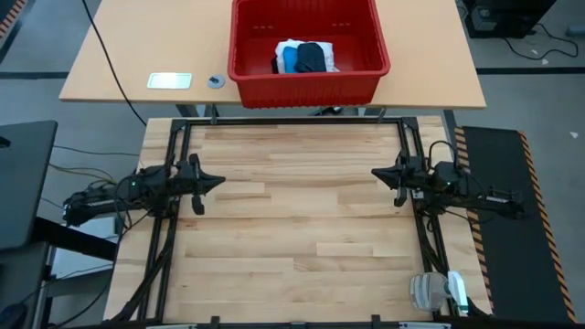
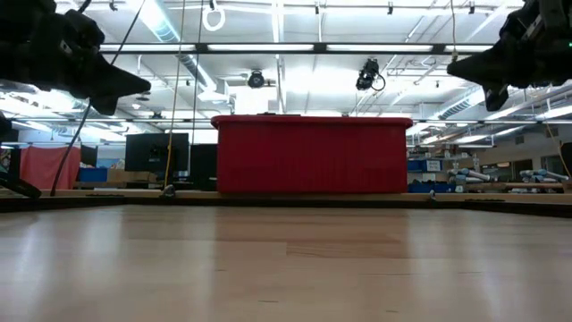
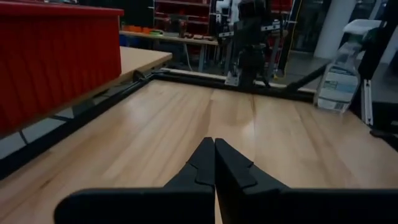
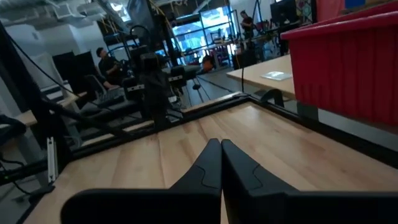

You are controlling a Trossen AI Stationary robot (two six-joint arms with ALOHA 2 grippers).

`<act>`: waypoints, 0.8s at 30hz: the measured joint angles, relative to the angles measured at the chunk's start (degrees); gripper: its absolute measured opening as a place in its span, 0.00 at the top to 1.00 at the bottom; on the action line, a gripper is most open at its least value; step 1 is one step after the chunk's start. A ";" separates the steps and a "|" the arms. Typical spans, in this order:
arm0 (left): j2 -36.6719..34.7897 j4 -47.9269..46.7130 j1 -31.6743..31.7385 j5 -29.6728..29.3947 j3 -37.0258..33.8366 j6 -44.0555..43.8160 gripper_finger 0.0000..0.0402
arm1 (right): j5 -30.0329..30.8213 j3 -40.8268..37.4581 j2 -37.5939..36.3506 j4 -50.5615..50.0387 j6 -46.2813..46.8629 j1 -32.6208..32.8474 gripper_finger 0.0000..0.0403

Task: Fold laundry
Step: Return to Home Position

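The laundry lies in the red plastic basket on the far table: a white garment, a black garment and a small bright blue piece bunched together on the basket's floor. My left gripper hangs shut above the wooden table's left side, pointing right. My right gripper hangs shut above the table's right side, pointing left. Both are empty and far from the basket. The shut fingertips show in the left wrist view and the right wrist view.
The wooden work table has a black metal frame round it. On the far table lie a white flat device and a small round object. A spray bottle stands at the near right corner.
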 joint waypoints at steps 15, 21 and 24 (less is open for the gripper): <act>0.25 12.90 -3.88 1.18 -7.10 -4.24 1.00 | -1.75 -1.21 0.04 1.68 0.91 0.00 0.99; 0.34 12.89 -6.54 1.14 -7.13 -2.94 1.00 | -2.67 -7.34 0.02 10.34 2.42 0.07 0.99; 0.35 12.92 -6.64 1.09 -7.13 -1.61 1.00 | -2.88 -8.20 0.29 10.86 2.12 0.05 0.99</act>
